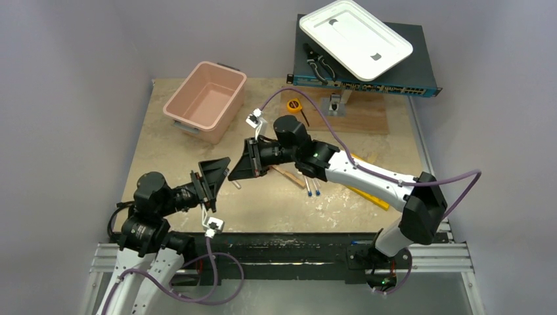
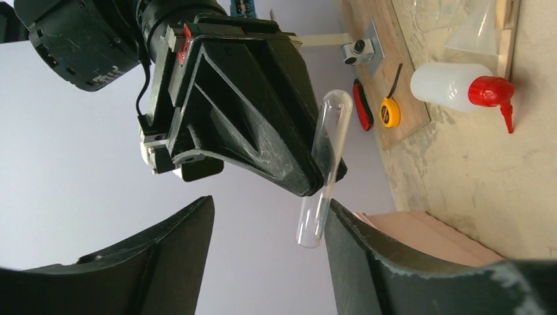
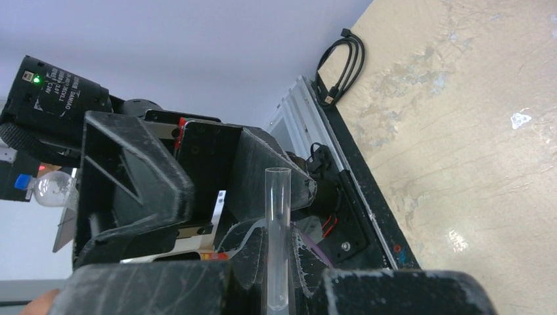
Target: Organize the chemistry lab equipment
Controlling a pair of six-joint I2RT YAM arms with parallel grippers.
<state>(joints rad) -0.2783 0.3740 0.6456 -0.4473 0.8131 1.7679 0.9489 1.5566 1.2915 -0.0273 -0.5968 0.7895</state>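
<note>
My right gripper (image 1: 242,167) is shut on a clear glass tube (image 3: 277,230) and holds it in the air above the table. The left wrist view shows the same tube (image 2: 323,170) sticking out of the right gripper (image 2: 314,184). The tube's open end lies between my left gripper's (image 2: 269,213) open jaws, close beside the right-hand finger (image 2: 368,256). A squeeze bottle with a red nozzle (image 2: 453,85) lies on the table. Two thin tubes with blue tips (image 1: 312,188), a wooden stick (image 1: 288,175) and the yellow rack (image 1: 366,195) lie under the right arm.
A pink bin (image 1: 207,98) stands at the back left. A white tray (image 1: 355,38) and black-handled pliers (image 1: 320,64) rest on a dark box at the back. A yellow tape measure (image 1: 293,105) lies on a wooden board (image 1: 364,115).
</note>
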